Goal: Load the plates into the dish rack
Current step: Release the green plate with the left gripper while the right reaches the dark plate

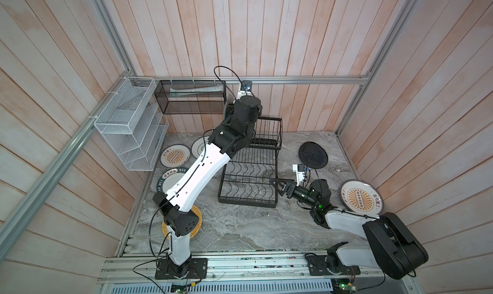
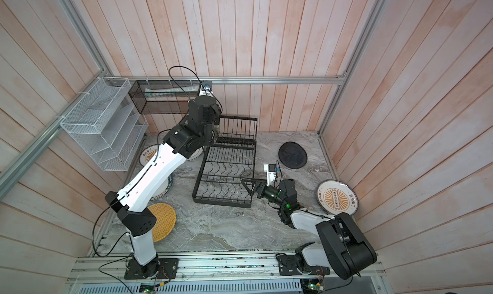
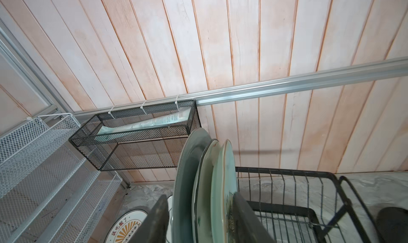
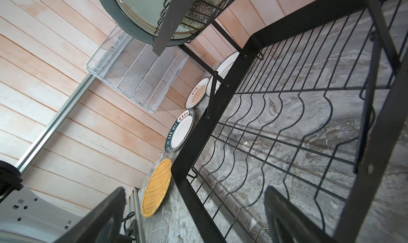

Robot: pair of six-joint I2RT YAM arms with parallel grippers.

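- The left claw (image 3: 201,200) reaches about level at the raised upper tier (image 3: 287,171) of the dish rack (image 1: 246,202). Its jaws stand parted on either side of three upright plates.
- A strip of background shows between one finger (image 3: 154,219) and the nearest plate, so this claw pinches none of them.
- Between those jaws, on edge and side by side, stand the teal plate (image 3: 187,175), the cream plate (image 3: 203,197) and the pale green plate (image 3: 223,175).
- The other finger (image 3: 249,219) sits close against the pale green plate's face; I cannot tell whether it touches.
- Beyond this claw's tips, the black mesh basket (image 3: 141,149) and the white mesh organizer (image 3: 44,164) hang on the wall.
- The right claw (image 1: 276,188) has its jaws spread wide and grips nothing. It lies low at the side edge of the rack's lower tier (image 2: 221,200), with its tips pointing across the wavy slots.
- Beyond its tips, across the rack, four plates lie flat on the table (image 1: 240,226): the yellow ribbed plate (image 4: 156,186), the lettered plate (image 4: 181,131), the sunburst plate (image 4: 197,91) and a white ringed plate.
- Behind this claw's wrist lies a second sunburst plate (image 1: 361,198).
- Off to its side, toward the back wall, lies the matte black plate (image 1: 313,155), apart from the rack.
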